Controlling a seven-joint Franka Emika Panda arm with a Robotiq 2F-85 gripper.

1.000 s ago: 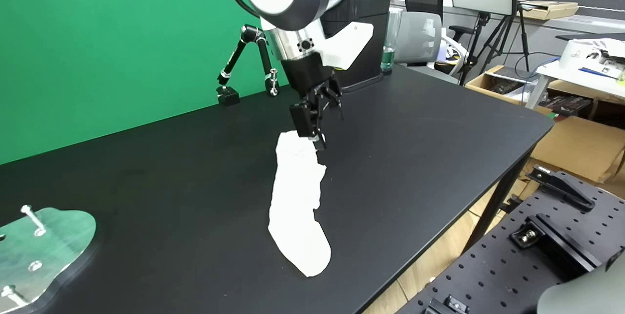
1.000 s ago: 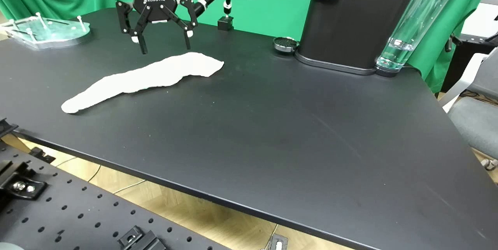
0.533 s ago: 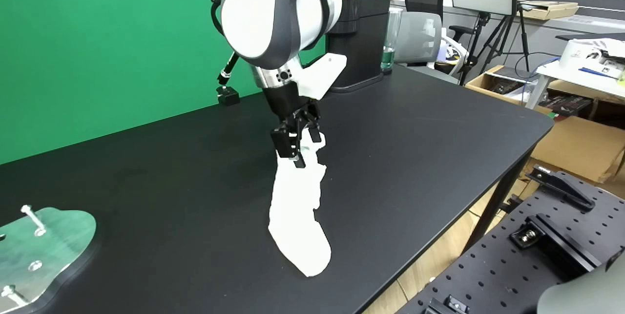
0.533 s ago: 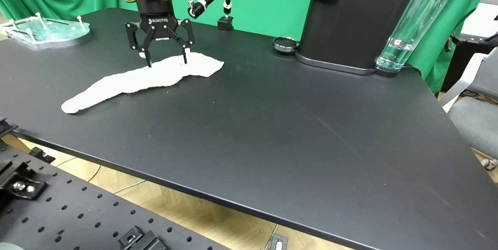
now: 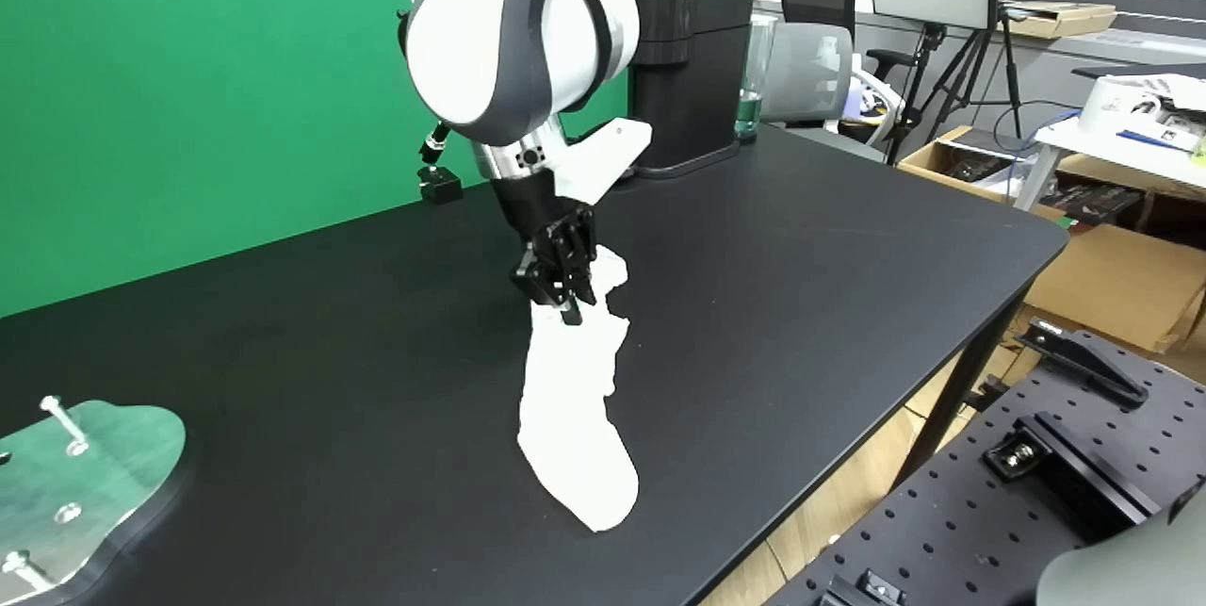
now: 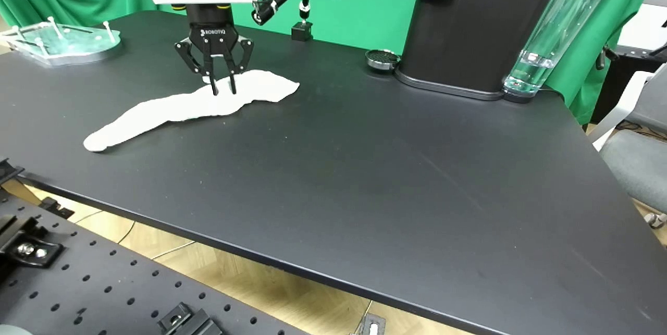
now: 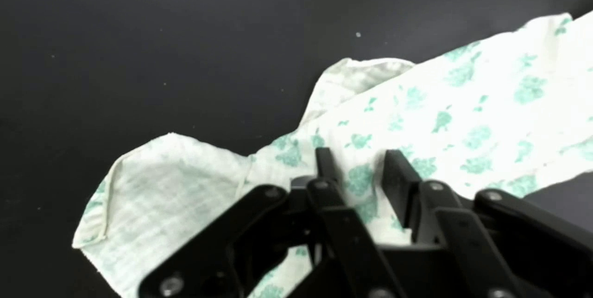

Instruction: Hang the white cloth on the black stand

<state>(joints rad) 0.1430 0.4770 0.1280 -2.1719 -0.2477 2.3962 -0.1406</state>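
White cloth [image 6: 172,109], one end toward the near edge of the bench [image 6: 365,184]: presumably light, limp; best pinched in a raised fold within the parted pincer [image 7: 359,159].

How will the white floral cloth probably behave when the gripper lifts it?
The white floral cloth is probably floppy: its edges fold over. Both ends would likely droop, since the Robotiq gripper stands between them. It seems light for its size, as the fabric looks thin.
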